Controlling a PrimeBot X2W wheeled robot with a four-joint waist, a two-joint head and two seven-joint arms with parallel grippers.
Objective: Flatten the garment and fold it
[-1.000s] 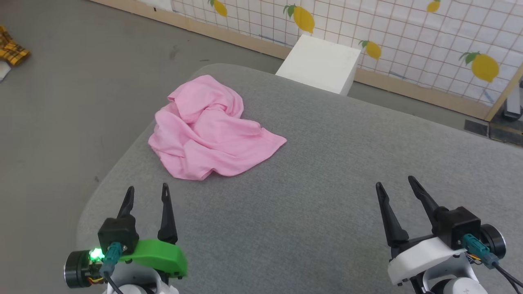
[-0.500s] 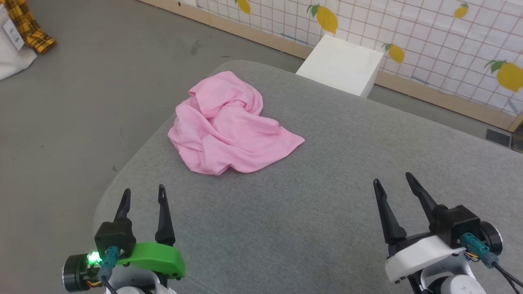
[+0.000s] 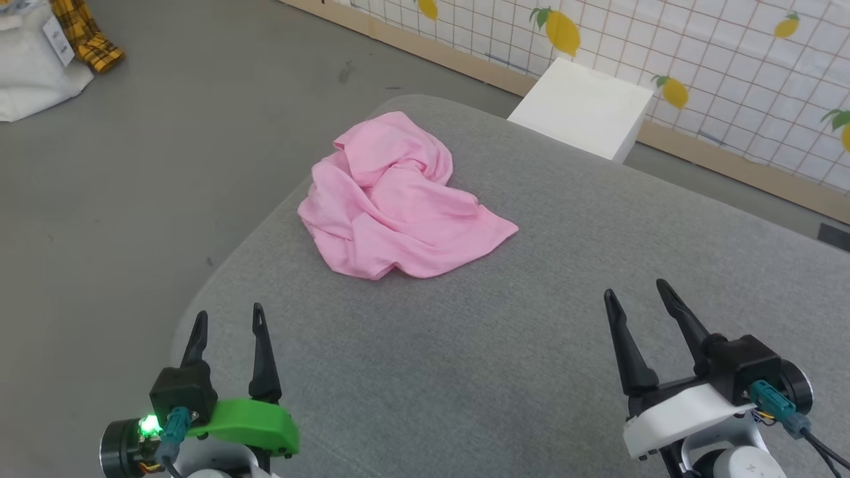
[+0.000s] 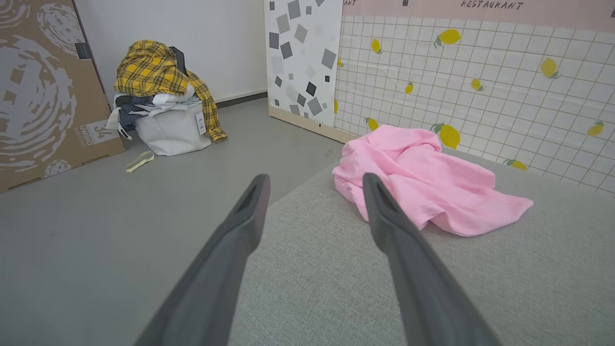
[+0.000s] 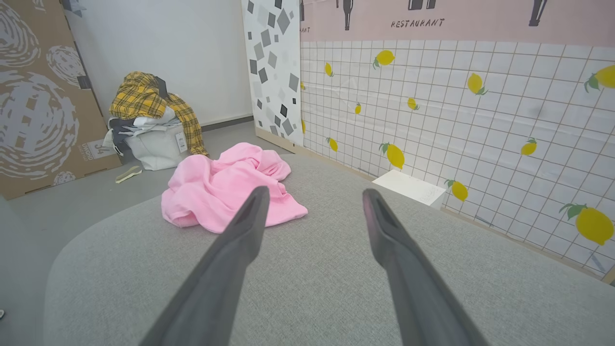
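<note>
- The garment (image 3: 398, 199) is seen as a crumpled pink heap on the grey padded surface (image 3: 518, 358), close to its far left rim and not yet flattened.
- It is placed ahead of both grippers and apart from each. From the left gripper (image 3: 228, 312) it lies forward and a little to the right; from the right gripper (image 3: 634, 289) it lies forward and well to the left.
- The left arm is judged the nearer, so the first reach is likely its own.
- The heap's long axis is set on a diagonal, from the bunched folds at the far left down to a flatter corner at the near right.
- Both grippers are held wide and empty, with fingers pointing toward the cloth.
- In the left wrist view the garment (image 4: 423, 187) is found just right of the fingers.
- Against the earlier frames, the whole head view is shifted. The garment, the white box (image 3: 581, 109) and the wall are all carried rightward together, so a camera turn is read, not a moved garment. The folds and finger spread are unchanged.
</note>
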